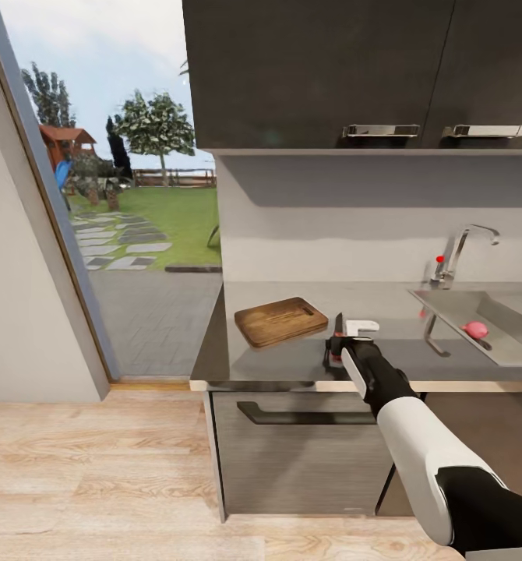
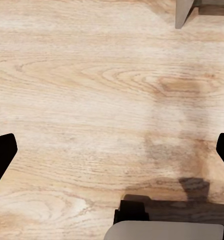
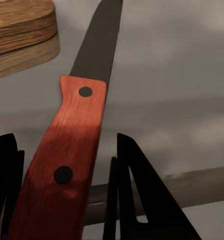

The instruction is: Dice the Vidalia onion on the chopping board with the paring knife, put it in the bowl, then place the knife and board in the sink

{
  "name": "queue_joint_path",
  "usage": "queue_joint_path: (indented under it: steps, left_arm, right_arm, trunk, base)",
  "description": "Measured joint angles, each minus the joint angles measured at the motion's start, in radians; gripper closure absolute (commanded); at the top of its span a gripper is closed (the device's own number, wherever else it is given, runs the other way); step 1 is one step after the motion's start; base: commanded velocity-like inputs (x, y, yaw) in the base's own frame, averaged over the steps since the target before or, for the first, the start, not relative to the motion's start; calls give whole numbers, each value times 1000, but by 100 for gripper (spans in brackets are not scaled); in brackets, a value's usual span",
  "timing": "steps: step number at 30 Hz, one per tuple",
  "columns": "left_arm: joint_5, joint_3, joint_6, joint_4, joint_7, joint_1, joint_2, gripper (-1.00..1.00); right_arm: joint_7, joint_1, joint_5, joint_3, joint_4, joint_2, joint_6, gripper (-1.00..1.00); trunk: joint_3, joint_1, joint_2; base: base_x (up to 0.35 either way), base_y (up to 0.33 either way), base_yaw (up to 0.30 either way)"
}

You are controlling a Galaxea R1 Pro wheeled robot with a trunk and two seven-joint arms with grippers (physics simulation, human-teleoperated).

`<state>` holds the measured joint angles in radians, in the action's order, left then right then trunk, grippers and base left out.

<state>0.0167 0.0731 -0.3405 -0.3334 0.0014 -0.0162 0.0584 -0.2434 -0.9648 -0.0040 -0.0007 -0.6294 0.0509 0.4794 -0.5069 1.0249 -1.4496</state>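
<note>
The paring knife [image 1: 338,327] lies on the grey countertop [image 1: 292,358], its dark blade pointing away from me. My right gripper [image 1: 337,352] straddles the red-orange handle [image 3: 66,150], one dark finger [image 3: 142,200] on each side, with a narrow gap showing on one side. The brown chopping board [image 1: 280,320] rests just left of the knife, and its edge [image 3: 21,35] shows in the right wrist view. A white part of my wrist peeks out behind the gripper. The pink Vidalia onion [image 1: 474,329] sits in the steel sink [image 1: 518,351] at the right. My left gripper [image 2: 112,150] hangs open over the wooden floor.
A chrome tap [image 1: 457,253] with a red knob stands behind the sink. Dark wall cabinets [image 1: 331,70] hang above the counter. A dark drawer handle [image 1: 304,415] runs below the counter edge. An open doorway [image 1: 136,234] to a garden lies at the left, with wooden floor [image 1: 97,467] in front.
</note>
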Motion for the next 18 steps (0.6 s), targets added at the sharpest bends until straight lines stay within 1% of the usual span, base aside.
queue_joint_path:
  steps: [5,13,18]
  left_arm:
    - [0,0,0,0,0,0,0,-100]
    - [0,0,0,0,0,0,0,-100]
    - [0,0,0,0,0,0,0,-100]
  right_arm:
    - [-2,0,0,1,0,-5,0,100]
    - [-2,0,0,1,1,-6,-1,100]
    - [-4,0,5,1,11,-7,-3,100]
  trunk:
    - [0,0,0]
    - [0,0,0]
    - [6,0,0]
  base:
    - [0,0,0]
    - [0,0,0]
    - [0,0,0]
